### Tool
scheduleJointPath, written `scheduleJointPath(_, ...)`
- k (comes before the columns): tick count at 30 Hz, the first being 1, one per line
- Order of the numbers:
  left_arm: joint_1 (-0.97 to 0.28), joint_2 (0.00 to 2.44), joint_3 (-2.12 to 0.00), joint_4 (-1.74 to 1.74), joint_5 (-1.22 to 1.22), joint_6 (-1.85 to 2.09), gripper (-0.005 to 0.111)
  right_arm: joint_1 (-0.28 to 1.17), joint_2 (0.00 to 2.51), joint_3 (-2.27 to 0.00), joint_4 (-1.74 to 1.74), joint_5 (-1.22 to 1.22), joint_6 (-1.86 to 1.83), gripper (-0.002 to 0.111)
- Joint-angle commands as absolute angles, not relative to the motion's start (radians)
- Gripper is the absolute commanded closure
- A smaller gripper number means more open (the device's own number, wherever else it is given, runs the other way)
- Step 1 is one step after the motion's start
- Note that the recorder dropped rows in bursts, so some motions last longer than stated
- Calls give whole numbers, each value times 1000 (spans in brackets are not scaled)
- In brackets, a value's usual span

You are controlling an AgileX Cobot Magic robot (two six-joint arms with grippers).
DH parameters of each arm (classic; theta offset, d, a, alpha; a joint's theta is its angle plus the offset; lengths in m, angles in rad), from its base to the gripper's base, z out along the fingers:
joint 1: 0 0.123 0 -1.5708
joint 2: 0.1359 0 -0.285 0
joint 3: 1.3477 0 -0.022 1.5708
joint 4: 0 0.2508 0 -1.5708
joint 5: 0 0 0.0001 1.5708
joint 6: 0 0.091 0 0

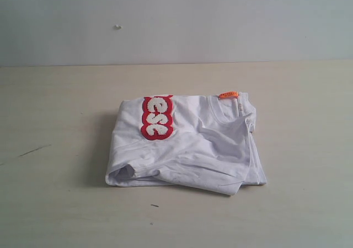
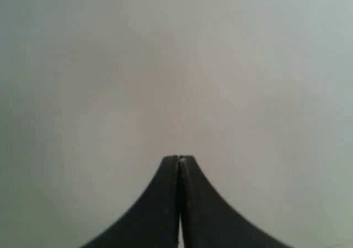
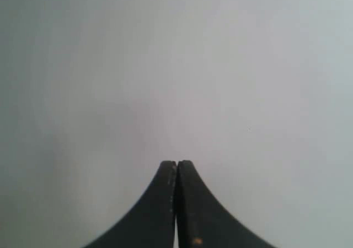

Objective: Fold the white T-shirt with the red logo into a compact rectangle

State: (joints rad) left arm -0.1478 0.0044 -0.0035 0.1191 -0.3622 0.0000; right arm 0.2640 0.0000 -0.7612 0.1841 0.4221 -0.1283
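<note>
— How far along is the fold?
— Nearly done, I'd say. The white T-shirt lies in the middle of the table as a compact bundle, with part of the red logo on top. Its near edges are rumpled, so a tidy-up may be left.
— And your grip?
— My left fingers and right fingers are clenched together, empty.

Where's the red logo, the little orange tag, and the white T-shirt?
red logo point(image 1: 157, 117), exterior view, middle of the fuzzy red patch.
orange tag point(image 1: 228, 95), exterior view, centre of the tag.
white T-shirt point(image 1: 187, 151), exterior view, plain folded cloth near the logo.
</note>
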Motion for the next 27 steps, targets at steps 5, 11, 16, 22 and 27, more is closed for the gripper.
scheduleJointPath(5, -19, 0, 0, 90, -306, -78, 107, 261, 0, -754, 182, 424, -129, 108)
scheduleJointPath(11, -9, 0, 0, 90, -53, -57, 107, 261, 0, -754, 182, 424, -129, 108)
scheduleJointPath(16, 9, 0, 0, 90, 107, -30, 107, 261, 0, -754, 182, 424, -129, 108)
scheduleJointPath(22, 20, 0, 0, 65, 284, -64, 107, 261, 0, -754, 182, 424, -129, 108)
scheduleJointPath(27, 20, 0, 0, 39, 275, -64, 107, 261, 0, -754, 182, 424, -129, 108)
